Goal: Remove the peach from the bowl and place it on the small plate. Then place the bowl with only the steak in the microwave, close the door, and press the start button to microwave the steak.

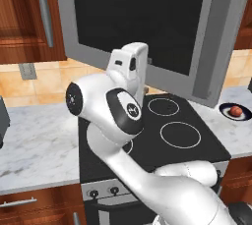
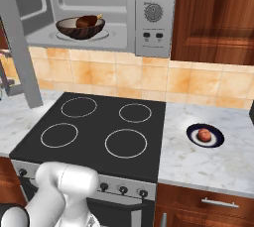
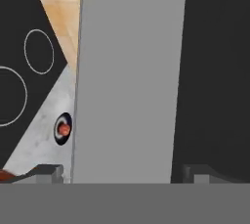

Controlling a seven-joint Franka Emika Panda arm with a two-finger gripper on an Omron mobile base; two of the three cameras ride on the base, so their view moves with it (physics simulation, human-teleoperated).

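Released gripper [image 3: 122,173] is straddling the flat silver-grey door [image 3: 129,78] frame; the round peach [image 2: 204,134] is sitting right of the stove on the glossy small plate [image 2: 216,141].

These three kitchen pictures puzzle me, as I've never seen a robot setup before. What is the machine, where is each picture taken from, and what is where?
It is a rendered kitchen with a white robot arm on a driving base. Two pictures come from cameras on the base, behind the arm to its left and right. The third looks along the tool, whose open finger tips straddle the grey frame of the open microwave door; nothing is held. In the right base view, the microwave holds the bowl with the steak. The peach sits on the small plate on the marble counter, right of the black stove.
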